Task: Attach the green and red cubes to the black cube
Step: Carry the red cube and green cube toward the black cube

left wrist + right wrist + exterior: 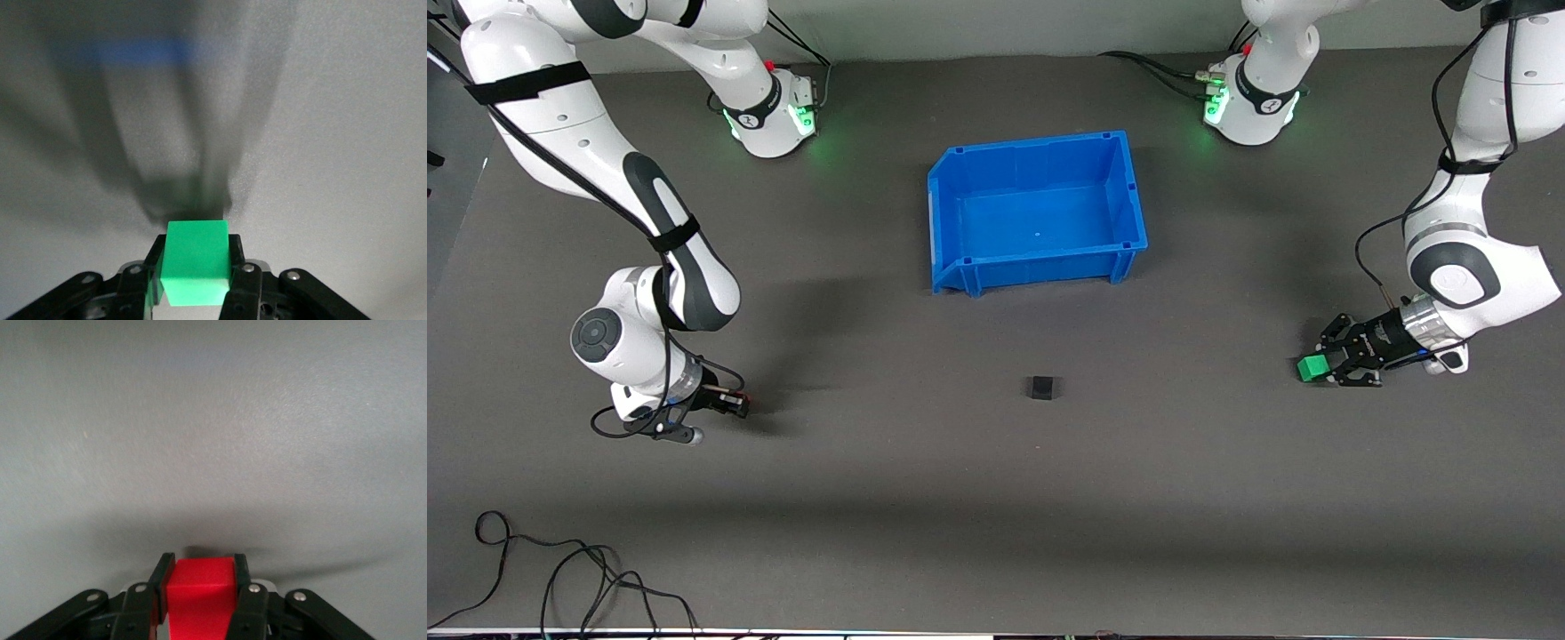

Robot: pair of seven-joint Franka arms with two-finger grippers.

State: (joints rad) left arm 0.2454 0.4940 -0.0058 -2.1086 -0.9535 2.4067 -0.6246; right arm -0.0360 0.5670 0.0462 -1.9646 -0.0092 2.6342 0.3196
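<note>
The black cube [1041, 387] sits on the grey table, nearer to the front camera than the blue bin. My left gripper [1318, 366] is at the left arm's end of the table, shut on the green cube [1311, 368], which also shows between its fingers in the left wrist view [195, 263]. My right gripper [740, 403] is low at the right arm's end of the table, shut on the red cube [199, 597]. In the front view only a sliver of red shows at its fingertips. Both held cubes are well apart from the black cube.
An open, empty blue bin [1129, 187] stands mid-table, farther from the front camera than the black cube. Loose black cables [560, 569] lie at the table's near edge toward the right arm's end. The arms' bases stand along the edge farthest from the camera.
</note>
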